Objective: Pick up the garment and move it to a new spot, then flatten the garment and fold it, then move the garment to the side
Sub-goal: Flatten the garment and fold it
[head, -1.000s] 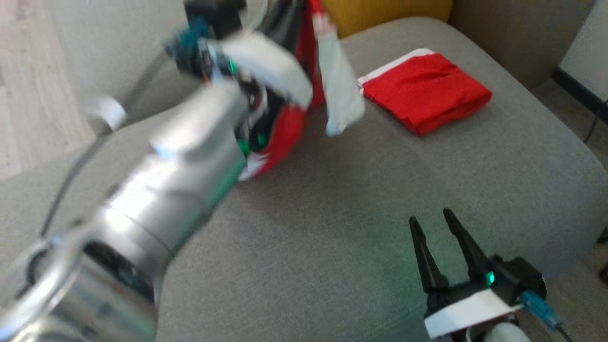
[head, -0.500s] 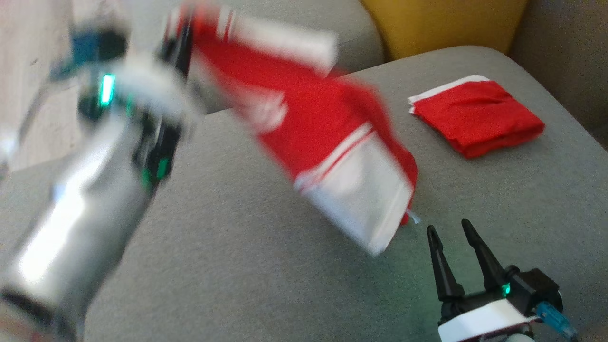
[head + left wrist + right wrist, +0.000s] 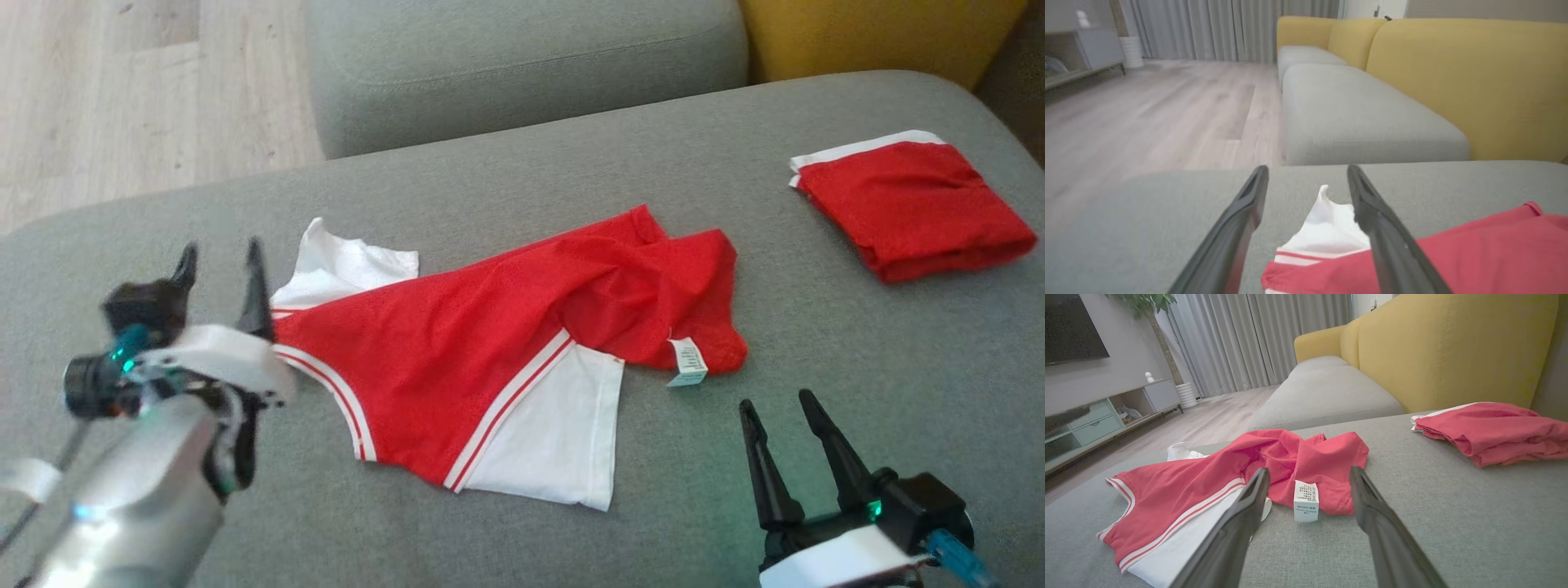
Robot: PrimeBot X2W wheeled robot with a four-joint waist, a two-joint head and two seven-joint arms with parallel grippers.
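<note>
A: What do we have closest to us?

B: Our right gripper, low at the right of the head view. Its fingers are spread with nothing between them, over bare grey cushion. In its wrist view we see a white label framed between the two fingers, a little farther on.

A: And on our other side?

B: The left gripper is at the lower left, its fingers parted too and holding nothing. It is blurred in the head view, so we cannot say for sure whether one finger touches the cloth. At any rate it is just beside the striped edge.

A: So where is the garment?

B: The garment, a red mesh top with white parts and striped trim, lies loose on the cushion between our two grippers, in neither one. We find it rumpled, with its right part folded over on itself and the label at the edge of that fold. A white panel points toward us, and a white piece sticks out by the left gripper.

A: And beyond it?

B: A folded red garment with a white edge lies well apart, at the far right of the same cushion. Behind it we see a second grey cushion, a yellow backrest and pale wood floor to the left. Farthest off, in the wrist views, we make out grey curtains
</note>
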